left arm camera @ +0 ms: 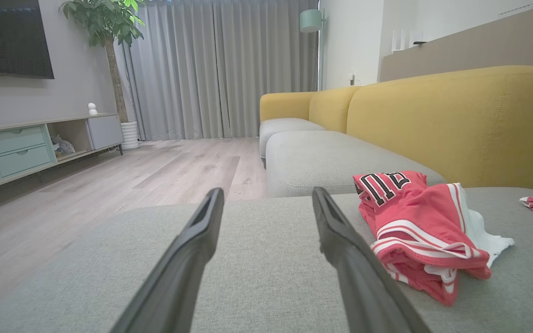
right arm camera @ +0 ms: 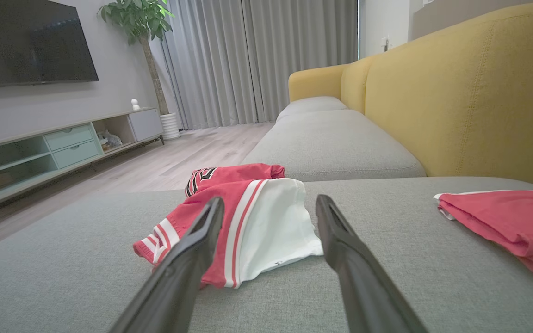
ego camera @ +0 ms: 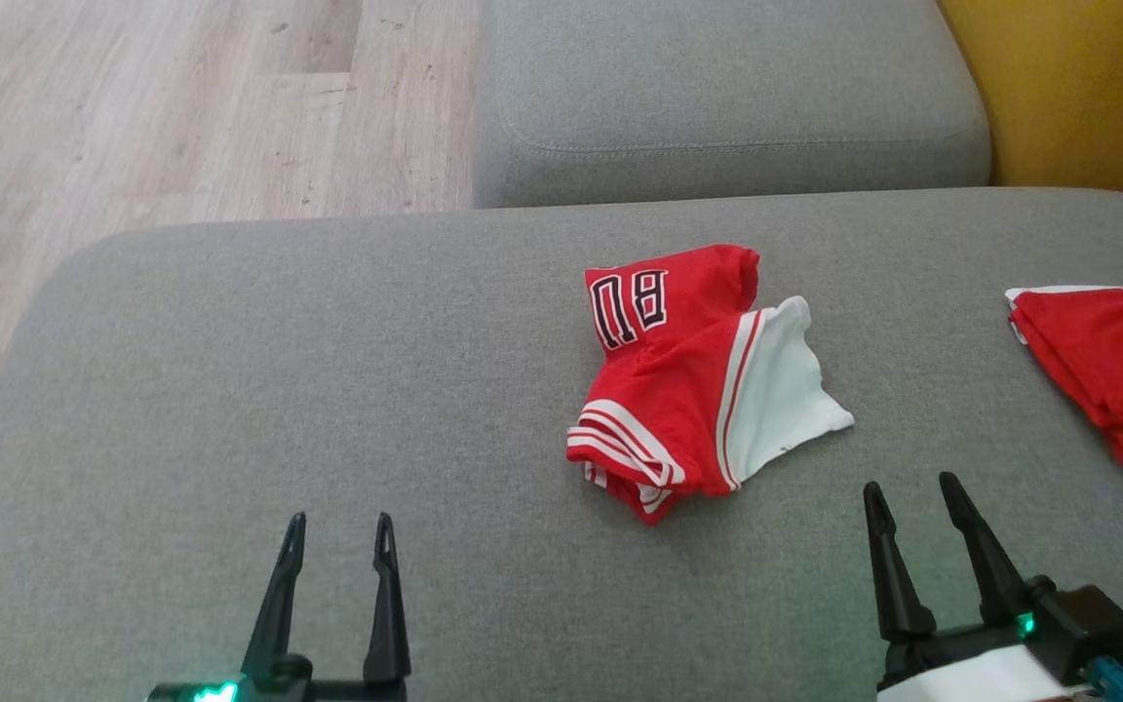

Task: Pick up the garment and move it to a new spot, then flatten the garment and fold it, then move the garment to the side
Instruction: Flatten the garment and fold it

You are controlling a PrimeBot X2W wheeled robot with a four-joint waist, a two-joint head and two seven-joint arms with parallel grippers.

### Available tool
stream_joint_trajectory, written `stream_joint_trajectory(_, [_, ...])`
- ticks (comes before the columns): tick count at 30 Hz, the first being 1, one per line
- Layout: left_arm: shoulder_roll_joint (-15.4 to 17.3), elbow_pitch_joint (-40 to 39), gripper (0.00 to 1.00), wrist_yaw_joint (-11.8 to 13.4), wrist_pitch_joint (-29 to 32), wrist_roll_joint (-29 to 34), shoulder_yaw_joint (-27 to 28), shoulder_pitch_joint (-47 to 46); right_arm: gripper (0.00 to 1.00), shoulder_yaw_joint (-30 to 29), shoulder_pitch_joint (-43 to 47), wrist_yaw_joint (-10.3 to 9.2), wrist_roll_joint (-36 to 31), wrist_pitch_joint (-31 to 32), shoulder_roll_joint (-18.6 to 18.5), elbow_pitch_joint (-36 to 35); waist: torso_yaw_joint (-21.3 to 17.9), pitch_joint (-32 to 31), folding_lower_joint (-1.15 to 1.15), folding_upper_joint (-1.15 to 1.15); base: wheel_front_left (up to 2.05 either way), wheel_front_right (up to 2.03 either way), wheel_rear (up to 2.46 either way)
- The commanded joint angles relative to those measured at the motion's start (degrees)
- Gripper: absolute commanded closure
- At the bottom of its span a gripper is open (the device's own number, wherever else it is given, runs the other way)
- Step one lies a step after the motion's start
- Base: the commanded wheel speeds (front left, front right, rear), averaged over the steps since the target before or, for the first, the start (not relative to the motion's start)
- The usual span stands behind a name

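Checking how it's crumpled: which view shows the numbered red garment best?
Head view: the garment lies whole and uncovered, seen from above. Left wrist view shows it side-on, low. In right wrist view the right gripper partly covers it.

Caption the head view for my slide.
Left gripper and right gripper open, short of a crumpled jersey on grey cushion.

A big grey sofa seat [ego camera: 230, 390] has a yellow back [left arm camera: 456, 125]. A folded red cloth [ego camera: 1107, 361] lies on the seat near the yellow back. Past the sofa is a wooden floor [ego camera: 133, 117]. A dark TV [right arm camera: 26, 41] hangs above a long cabinet [right arm camera: 63, 143] with green drawers. A tall potted plant [left arm camera: 109, 27] stands beside grey curtains [left arm camera: 220, 69].
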Motion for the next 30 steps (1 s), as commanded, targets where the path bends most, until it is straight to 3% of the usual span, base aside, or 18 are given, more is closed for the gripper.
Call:
stream_joint_trajectory(1, [-0.2,-1.7,0.00,-0.2,-0.3,0.6,1.7,-2.4,0.00,1.3,-1.4,0.37,0.5,-0.2,-0.9,-1.7,0.0,0.0,0.00,0.00,0.00,0.00,0.00])
stream_joint_trajectory(4, [-0.2,-1.3,0.00,-0.7,-0.3,0.8,1.3,-2.5,0.00,1.4,-1.4,0.37,0.5,-0.2,-1.0,-1.6,-0.1,0.2,0.00,0.00,0.00,0.00,0.00])
stream_joint_trajectory(9, [1.3,1.2,0.00,-4.6,-0.3,5.0,-4.0,-5.7,0.00,2.6,-1.8,0.37,0.2,-0.2,-1.2,-1.9,-1.8,1.7,0.00,0.00,0.00,0.00,0.00])
stream_joint_trajectory(19, [3.2,14.0,0.00,-9.5,-0.3,10.1,-16.0,-18.6,0.00,4.1,-4.0,0.37,0.5,-0.2,-2.5,-2.5,-10.0,5.9,0.00,0.00,0.00,0.00,0.00])
stream_joint_trajectory(23, [3.2,20.0,0.00,-8.8,-0.3,10.3,-17.6,-23.0,0.00,4.0,-5.0,0.37,1.8,-0.2,-2.5,-2.4,-13.5,7.9,0.00,0.00,0.00,0.00,0.00])
stream_joint_trajectory(30, [4.0,27.3,0.00,-4.4,-0.3,10.5,-17.7,-27.3,0.00,3.9,-5.8,0.37,2.6,-0.2,-2.3,-2.6,-17.5,10.0,0.00,0.00,0.00,0.00,0.00])
